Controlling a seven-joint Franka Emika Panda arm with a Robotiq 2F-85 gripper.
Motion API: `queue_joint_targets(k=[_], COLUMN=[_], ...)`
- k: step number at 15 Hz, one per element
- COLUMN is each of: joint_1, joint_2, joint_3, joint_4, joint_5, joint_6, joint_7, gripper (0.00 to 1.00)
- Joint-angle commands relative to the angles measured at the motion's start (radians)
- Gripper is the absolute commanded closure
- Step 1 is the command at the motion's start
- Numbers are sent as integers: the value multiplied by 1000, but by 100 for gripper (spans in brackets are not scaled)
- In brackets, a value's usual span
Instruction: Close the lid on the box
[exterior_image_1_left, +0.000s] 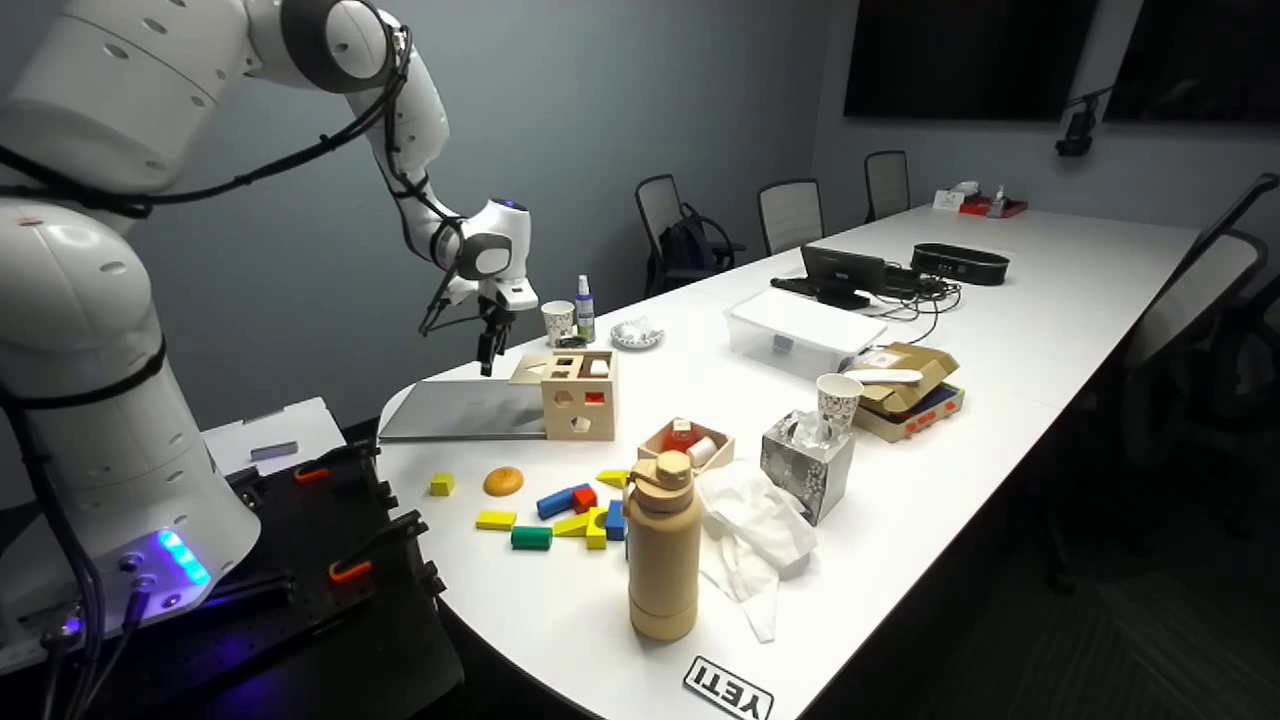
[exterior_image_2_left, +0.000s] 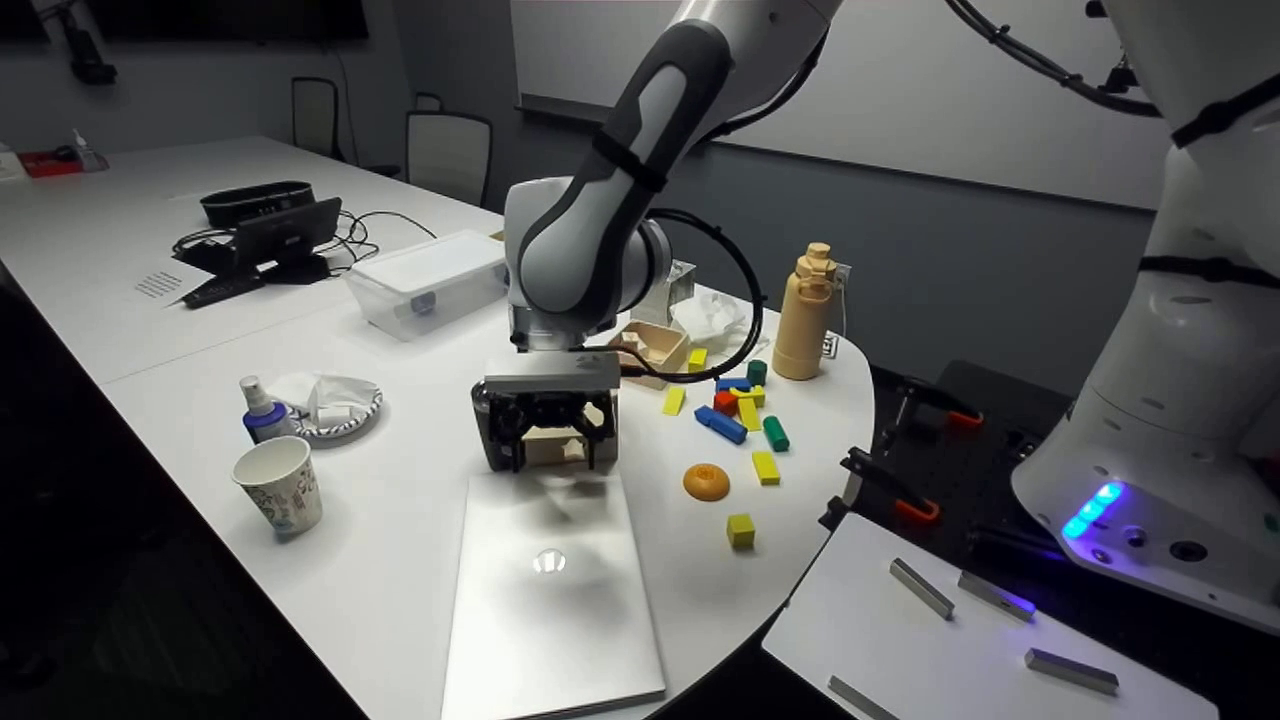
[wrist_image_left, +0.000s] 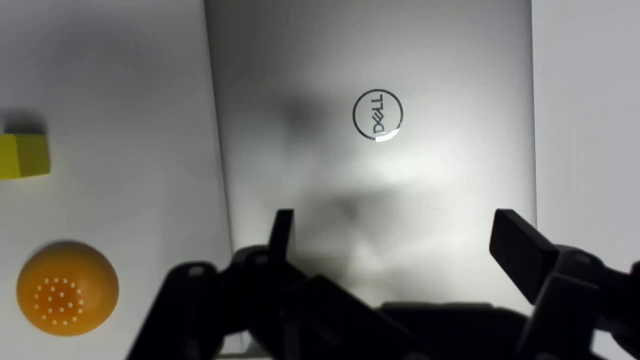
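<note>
Wrist view: your fingers (wrist_image_left: 522, 255) stand wide apart, holding nothing, above the laptop (wrist_image_left: 377, 170). The box does not clearly show here, so steering by this picture alone could leave you pushing blind, and dropping too low would probably press the fingers onto the laptop.

In an exterior view you find the box (exterior_image_1_left: 580, 415) on the counter (exterior_image_1_left: 680, 390) at the laptop's end, touching it or nearly so, its lid (exterior_image_1_left: 530, 370) unclosed and jutting past the box's edge toward your fingers. The likeliest trouble is a push that lands under the lid and slides the whole box; the white piece (exterior_image_1_left: 599, 368) in the top might also snag the lid and stop it seating. Your arm (exterior_image_1_left: 415, 125) is arched high over from its base (exterior_image_1_left: 90, 420), the wrist (exterior_image_1_left: 505, 245) bent so the fingers point down near the lid's free edge.

In an exterior view your lower arm (exterior_image_2_left: 650, 120) slants down to a wrist that blocks most of the box, leaving patches of wood behind the fingers. Height against the lid is hard to judge from here, and a misread could cause that low push.
</note>
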Motion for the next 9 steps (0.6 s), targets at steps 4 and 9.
queue_joint_targets(k=[4, 9], joint_1=[91, 160], joint_2=[36, 38], joint_3=[-82, -159], joint_4=[26, 32], joint_5=[16, -17], joint_6=[41, 34], joint_7=[83, 195], gripper=[0, 0])
